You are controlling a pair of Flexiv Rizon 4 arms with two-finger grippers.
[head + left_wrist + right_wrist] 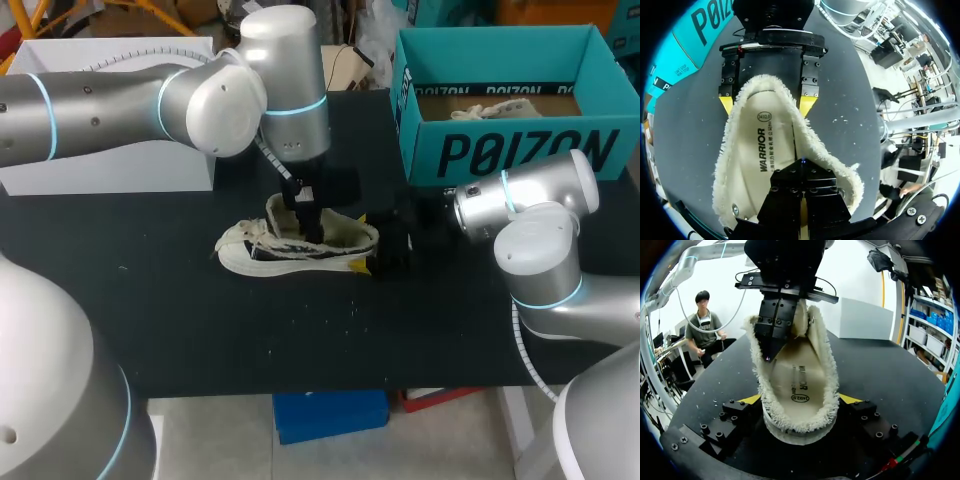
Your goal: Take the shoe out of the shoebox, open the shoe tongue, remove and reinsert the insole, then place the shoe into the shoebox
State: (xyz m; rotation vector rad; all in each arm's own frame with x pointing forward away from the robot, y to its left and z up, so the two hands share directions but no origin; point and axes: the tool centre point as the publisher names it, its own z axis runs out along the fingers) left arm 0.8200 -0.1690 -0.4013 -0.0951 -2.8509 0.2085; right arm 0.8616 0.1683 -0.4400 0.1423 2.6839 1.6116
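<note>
Head view: lettered shoebox (520,150) beyond shoe (290,250).

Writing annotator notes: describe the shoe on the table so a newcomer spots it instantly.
Start at the teal shoebox at the black table's far right, then look toward the table's middle. The shoe lies there on its sole: white sole, dark side, fringed cream collar. It alone has both claws on it: the right claw grips its heel, the left claw dips into its opening.
</note>
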